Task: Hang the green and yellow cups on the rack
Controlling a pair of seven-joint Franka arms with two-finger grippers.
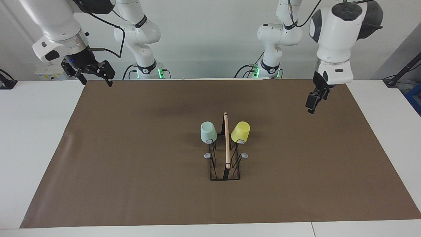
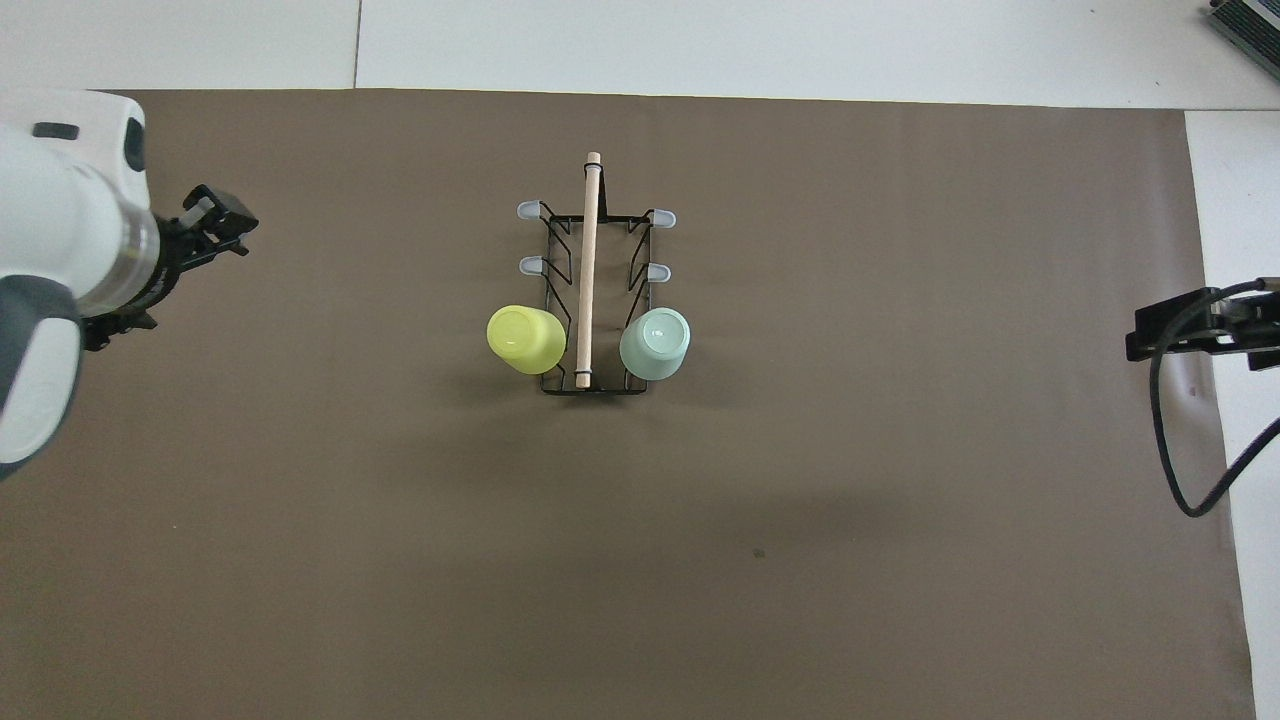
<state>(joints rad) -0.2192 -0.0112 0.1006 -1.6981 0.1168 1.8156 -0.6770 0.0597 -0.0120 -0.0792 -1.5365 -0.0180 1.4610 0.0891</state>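
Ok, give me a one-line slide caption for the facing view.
Pale mint-green cup and bright yellow cup hang upturned on the black wire rack; left gripper and right gripper empty, raised clear.

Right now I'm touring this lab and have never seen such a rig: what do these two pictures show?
Two robot arms stand at a table covered by a brown mat. One picture is taken from across the table facing them, the other from high above their own end. On the mat stands a wire rack; a green cup and a yellow cup hang on its pegs nearest the robots. Neither arm holds anything: the left tool hangs over the mat's end, and the right tool waits over its corner.
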